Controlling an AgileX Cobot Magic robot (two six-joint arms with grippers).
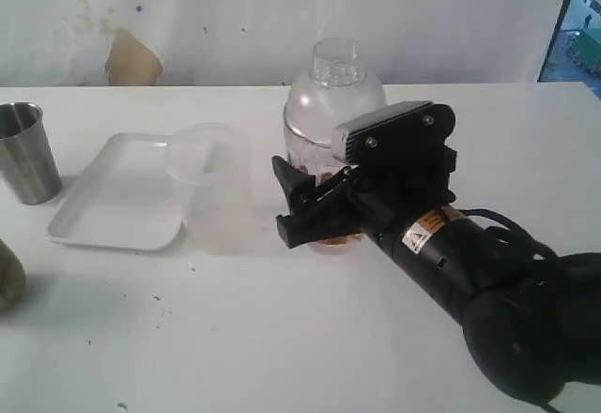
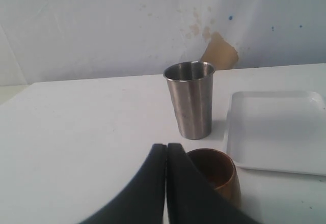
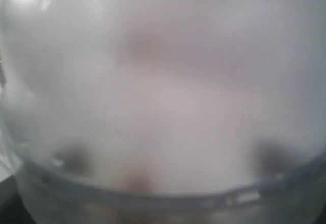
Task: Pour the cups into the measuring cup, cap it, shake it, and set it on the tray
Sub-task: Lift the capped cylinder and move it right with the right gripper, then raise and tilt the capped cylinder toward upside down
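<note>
1. Black fingers of the right gripper (image 1: 315,208) are straddling the measuring cup (image 1: 302,155) low on its wall and appear to be clenching it. The cup is held up above the table (image 1: 282,338), beyond the frosted tub (image 1: 211,188) from the tray (image 1: 113,202).
2. The clear domed cap (image 1: 331,99) is sitting on the cup, and brownish contents are showing low inside.
3. The left gripper (image 2: 166,183) is pinching shut on nothing, just beside the brown cup (image 2: 216,175). The steel tumbler (image 2: 189,99) is standing nearby, and both are on the tray's other side.
4. The cup is likely handling as light, smooth, slightly flexible plastic. The straight wall below the cap looks like the safest hold, since a squeezed dome could pop off during shaking.
</note>
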